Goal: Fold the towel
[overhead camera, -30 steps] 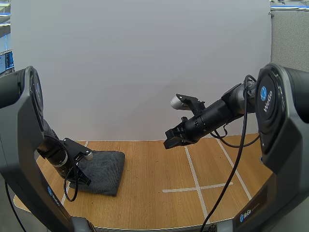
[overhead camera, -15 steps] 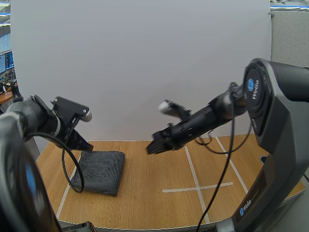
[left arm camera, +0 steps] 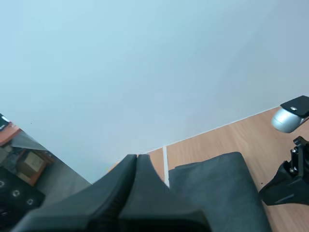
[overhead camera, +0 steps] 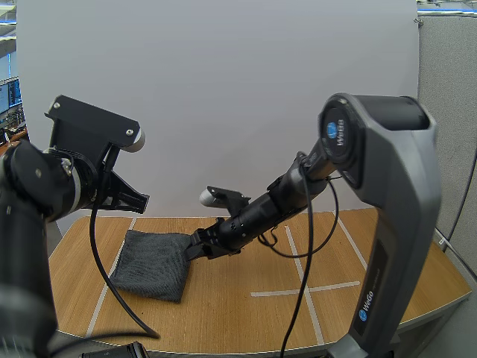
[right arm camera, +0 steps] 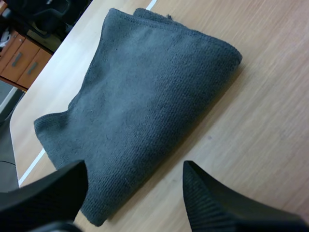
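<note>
Since a moment ago, the right claw has gone down and across to the towel, and the left claw has gone up, away from it. The towel has stayed in its place.

The towel is dark grey and folded, and it lies flat on the wooden table. The right claw is low over the table, and its tips are at the near edge of the towel. Its two fingers stand far apart with nothing between them but air, and the towel spreads out in front of them and below them. I cannot tell if the tips touch the cloth.

The left claw is high above the table. Its two fingers lie pressed together like one dark wedge, and they hold nothing. The towel lies below this claw and a little ahead of it, well apart from it. The right claw sits just beside the far edge of the towel from there.
</note>
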